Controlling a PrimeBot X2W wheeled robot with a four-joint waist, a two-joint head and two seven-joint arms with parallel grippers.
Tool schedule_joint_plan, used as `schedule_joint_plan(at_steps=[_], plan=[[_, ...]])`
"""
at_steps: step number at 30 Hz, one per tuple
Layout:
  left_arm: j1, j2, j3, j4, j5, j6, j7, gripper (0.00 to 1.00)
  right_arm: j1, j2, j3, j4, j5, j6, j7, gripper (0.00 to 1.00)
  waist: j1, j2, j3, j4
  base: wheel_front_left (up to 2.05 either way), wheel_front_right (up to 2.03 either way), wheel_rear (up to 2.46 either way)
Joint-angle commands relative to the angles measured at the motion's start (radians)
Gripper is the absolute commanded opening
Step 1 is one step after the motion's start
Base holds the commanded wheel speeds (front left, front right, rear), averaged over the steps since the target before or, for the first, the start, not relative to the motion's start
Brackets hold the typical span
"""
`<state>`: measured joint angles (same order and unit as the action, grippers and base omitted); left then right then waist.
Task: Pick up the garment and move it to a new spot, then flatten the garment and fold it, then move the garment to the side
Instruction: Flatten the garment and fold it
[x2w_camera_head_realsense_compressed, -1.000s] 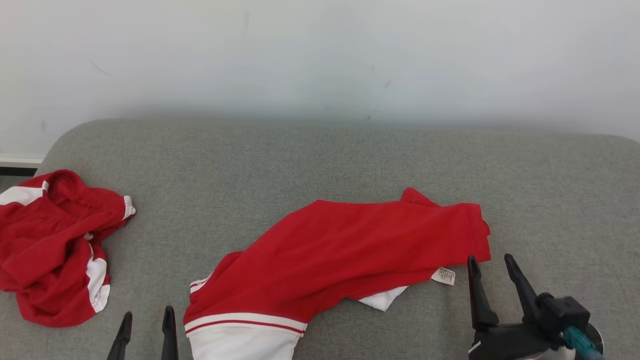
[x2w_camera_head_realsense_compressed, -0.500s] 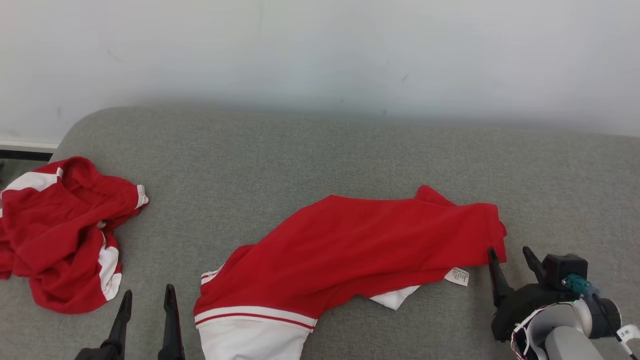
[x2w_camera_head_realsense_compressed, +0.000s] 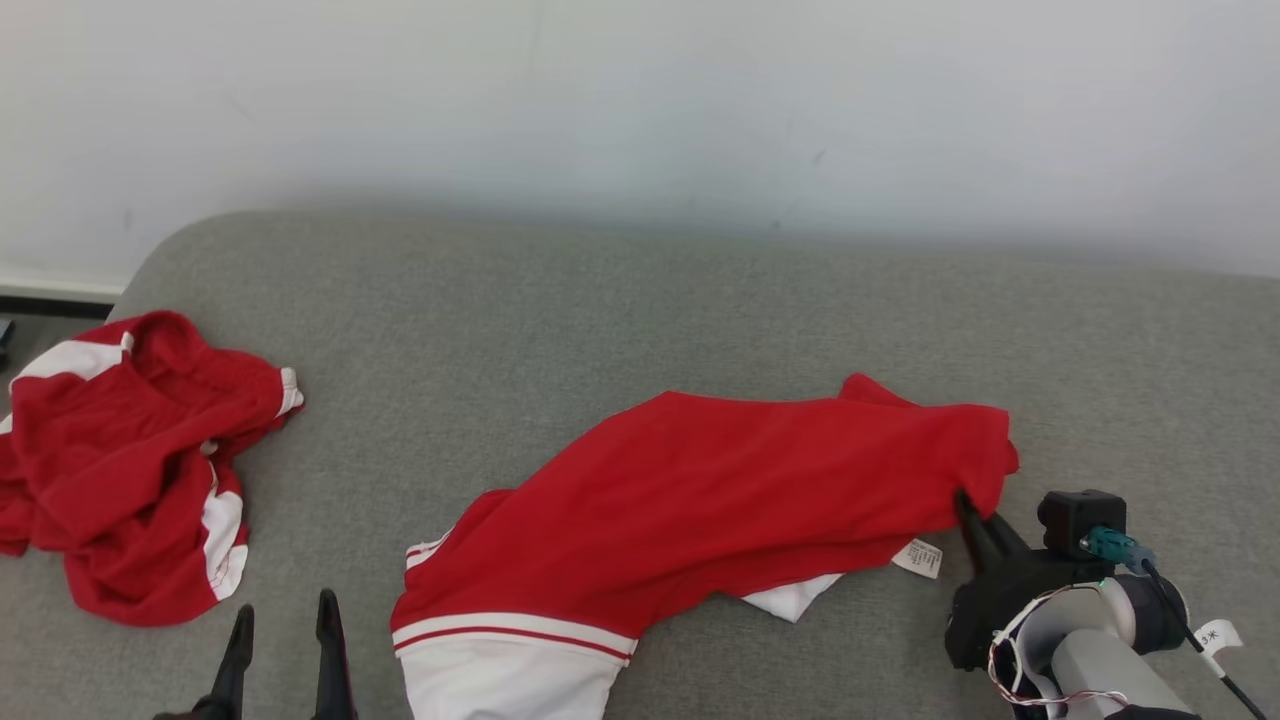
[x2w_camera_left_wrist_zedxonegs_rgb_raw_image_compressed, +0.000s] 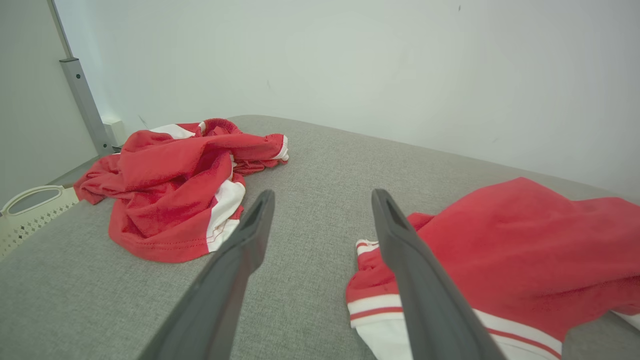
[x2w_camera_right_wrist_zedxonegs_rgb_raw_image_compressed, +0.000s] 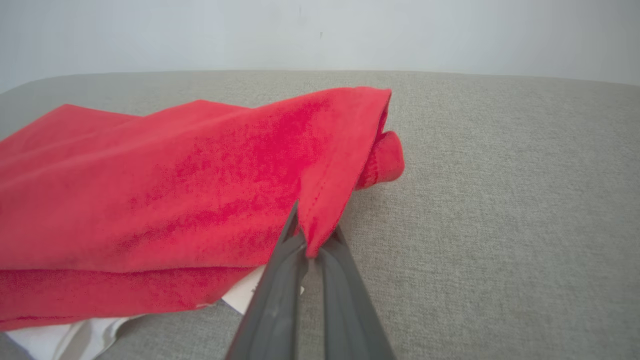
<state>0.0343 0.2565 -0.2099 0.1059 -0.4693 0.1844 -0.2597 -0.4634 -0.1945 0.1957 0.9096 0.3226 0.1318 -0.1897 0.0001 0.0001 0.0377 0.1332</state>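
The garment (x2w_camera_head_realsense_compressed: 720, 500) is red with white striped trim and lies stretched across the middle of the grey cushion (x2w_camera_head_realsense_compressed: 600, 310). My right gripper (x2w_camera_head_realsense_compressed: 966, 500) is at the garment's right end, shut on the red hem edge. In the right wrist view the garment (x2w_camera_right_wrist_zedxonegs_rgb_raw_image_compressed: 175, 190) has its hem pinched between the two fingertips of that gripper (x2w_camera_right_wrist_zedxonegs_rgb_raw_image_compressed: 312, 235). My left gripper (x2w_camera_head_realsense_compressed: 283, 612) stands open at the lower left, with nothing in it. In the left wrist view the left gripper (x2w_camera_left_wrist_zedxonegs_rgb_raw_image_compressed: 322, 197) points past the garment (x2w_camera_left_wrist_zedxonegs_rgb_raw_image_compressed: 525, 250), which lies to its right.
A second red and white garment (x2w_camera_head_realsense_compressed: 130, 460) lies crumpled at the cushion's left end. A pale basket (x2w_camera_left_wrist_zedxonegs_rgb_raw_image_compressed: 25, 205) sits beyond that edge. A white wall rises behind. Bare grey cushion stretches along the back and right.
The right gripper has moved up to the garment's right hem and shut on it. The left gripper has stayed open. The camera has shifted slightly.
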Motion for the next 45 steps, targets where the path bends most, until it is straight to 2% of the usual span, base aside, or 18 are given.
schedule_joint_plan(at_steps=[1,7,8,9,13,16,20,25,26,27,32,42,45], plan=[[0.022,-0.005,0.008,0.004,0.004,-0.002,-0.006,1.00,0.025,0.003,0.022,-0.030,0.035,-0.002,0.001,0.00,-0.0001,-0.0001,-0.029,-0.033,0.00,0.00,0.00],[0.042,-0.015,0.013,0.017,0.001,-0.010,-0.005,1.00,0.145,-0.050,0.091,-0.278,0.166,-0.002,0.114,0.00,-0.0001,-0.0001,-0.049,-0.083,0.00,0.00,0.00],[0.044,-0.016,0.015,0.019,0.002,-0.011,-0.005,1.00,0.174,-0.062,0.090,-0.331,0.182,-0.002,0.143,0.00,-0.0001,-0.0001,-0.051,-0.091,0.00,0.00,0.00],[0.044,-0.016,0.015,0.019,0.002,-0.011,-0.005,1.00,0.174,-0.062,0.090,-0.331,0.182,-0.002,0.143,0.00,-0.0001,-0.0001,-0.051,-0.091,0.00,0.00,0.00],[0.048,-0.022,0.012,0.028,0.005,-0.016,-0.005,1.00,0.313,-0.091,0.034,-0.564,0.223,-0.002,0.273,0.00,-0.0001,-0.0001,-0.056,-0.108,0.00,0.00,0.00],[0.048,-0.027,0.012,0.035,0.006,-0.022,-0.005,1.00,0.425,-0.080,-0.033,-0.742,0.230,-0.002,0.384,0.00,-0.0001,-0.0001,-0.055,-0.113,0.00,0.00,0.00],[0.050,-0.032,0.022,0.041,0.006,-0.024,-0.005,1.00,0.531,-0.032,-0.119,-0.943,0.230,-0.002,0.516,0.00,-0.0001,-0.0001,-0.051,-0.118,0.00,0.00,0.00],[0.042,-0.044,0.017,0.056,0.015,-0.032,-0.005,1.00,0.570,0.001,-0.174,-1.020,0.165,-0.002,0.607,0.00,-0.0001,-0.0001,-0.050,-0.101,0.00,0.00,0.00],[0.039,-0.045,0.016,0.060,0.016,-0.032,-0.005,1.00,0.566,0.008,-0.180,-1.020,0.157,-0.002,0.612,0.45,-0.0001,-0.0001,-0.051,-0.098,0.00,0.00,0.00],[0.034,-0.048,0.013,0.062,0.017,-0.034,-0.005,1.00,0.565,0.013,-0.184,-1.013,0.146,-0.002,0.619,1.00,-0.0001,-0.0001,-0.052,-0.092,0.00,0.00,0.00],[0.033,-0.048,0.020,0.076,0.013,-0.040,-0.005,1.00,0.558,0.021,-0.182,-0.991,0.095,-0.002,0.609,1.00,-0.0001,-0.0001,-0.053,-0.080,0.00,0.00,0.00],[0.034,-0.053,0.038,0.067,0.019,-0.041,-0.005,1.00,0.555,0.018,-0.256,-0.961,0.033,-0.002,0.540,1.00,-0.0001,-0.0001,-0.035,-0.091,0.00,0.00,0.00],[0.028,-0.052,0.042,0.066,0.019,-0.044,-0.005,1.00,0.564,0.035,-0.280,-0.950,0.040,-0.002,0.531,1.00,-0.0001,-0.0001,-0.025,-0.093,0.00,0.00,0.00]])
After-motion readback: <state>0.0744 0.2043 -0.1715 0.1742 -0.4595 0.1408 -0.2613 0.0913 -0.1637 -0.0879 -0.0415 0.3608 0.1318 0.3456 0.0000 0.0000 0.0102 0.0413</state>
